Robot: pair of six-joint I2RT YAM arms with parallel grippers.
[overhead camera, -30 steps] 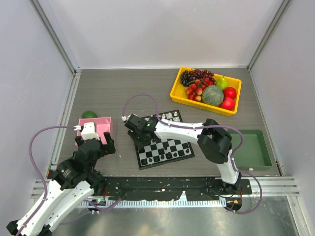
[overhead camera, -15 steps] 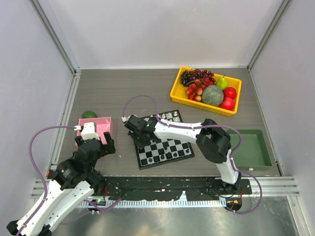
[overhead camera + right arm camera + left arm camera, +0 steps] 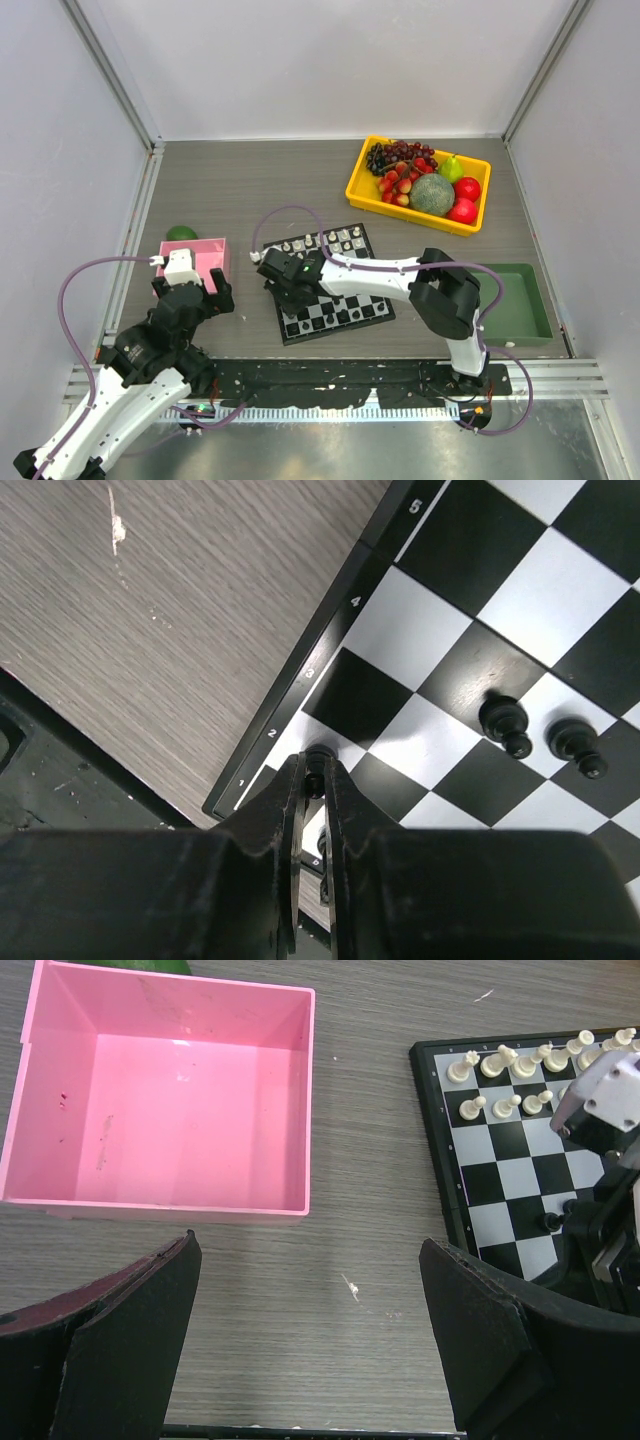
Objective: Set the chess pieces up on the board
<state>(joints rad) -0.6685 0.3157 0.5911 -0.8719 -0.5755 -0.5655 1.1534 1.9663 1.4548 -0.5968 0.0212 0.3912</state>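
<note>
**Black piece in the grip at the board's edge.** The right arm's fingers (image 3: 300, 792) are clenched on a small black chess piece (image 3: 316, 782). They hold it at the left rim of the chessboard (image 3: 400, 630), beside the border numbers 1 and 2. The wrist view does not show whether the piece stands on its square or hangs just clear of it. Two more black pieces (image 3: 503, 720) stand side by side a few squares further in.

From overhead, the chessboard lies slightly askew in the middle of the grey bench (image 3: 230, 190). A line of white pieces (image 3: 325, 241) runs along its far edge and more pieces (image 3: 340, 315) sit on the near rows. The right arm (image 3: 380, 275) stretches across the board from its base at the near right, its wrist over the board's left side.

The left arm's fingers (image 3: 192, 287) are spread wide and grasp nothing. They hang over the bench just on the near side of a pink tray (image 3: 310, 1100), which sits to the left of the board and apart from it. A round green object (image 3: 181, 233) rests against the tray's far corner.

A yellow bin (image 3: 358, 180) of fruit stands at the far right. A green tray (image 3: 510, 305) lies near the right arm's base.
</note>
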